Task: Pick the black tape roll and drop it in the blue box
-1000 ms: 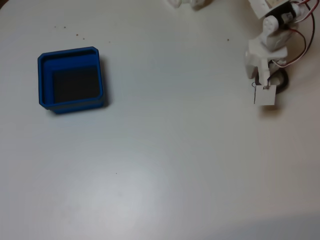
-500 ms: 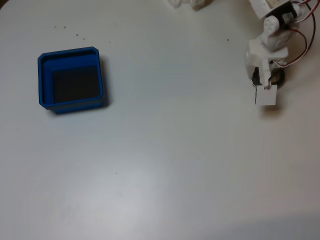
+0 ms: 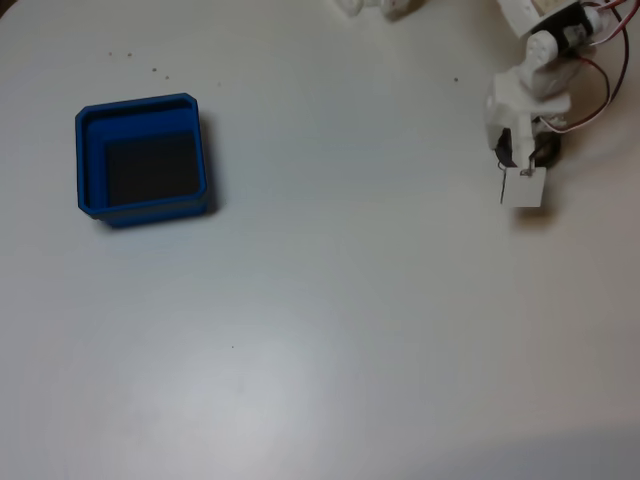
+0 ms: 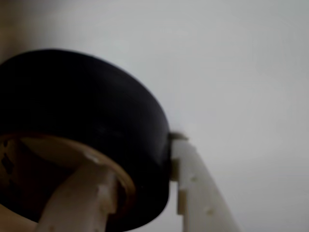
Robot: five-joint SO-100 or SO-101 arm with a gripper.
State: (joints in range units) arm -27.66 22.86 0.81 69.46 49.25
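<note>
Hand (image 4: 140,169) around tilted black tape roll (image 4: 87,111)

Surface: smooth, matte white tabletop (image 3: 330,300), spanning the fixed view.
Marks: a few tiny dark specks (image 3: 140,62) near the top left; one more speck (image 3: 233,347) lower centre.
Light: soft and even, slightly brighter sheen at lower centre.
Shade: dimmer grey band (image 3: 560,460) along the bottom right edge.
Backdrop in wrist view: plain pale surface (image 4: 241,63), blurred.

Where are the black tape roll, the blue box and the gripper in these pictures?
black tape roll (image 4: 91,111): wrist view, on its black outer band.
blue box (image 3: 140,103): fixed view, on its far blue wall.
gripper (image 4: 145,179): wrist view, between the two pale fingers pinching the roll's wall.
</note>
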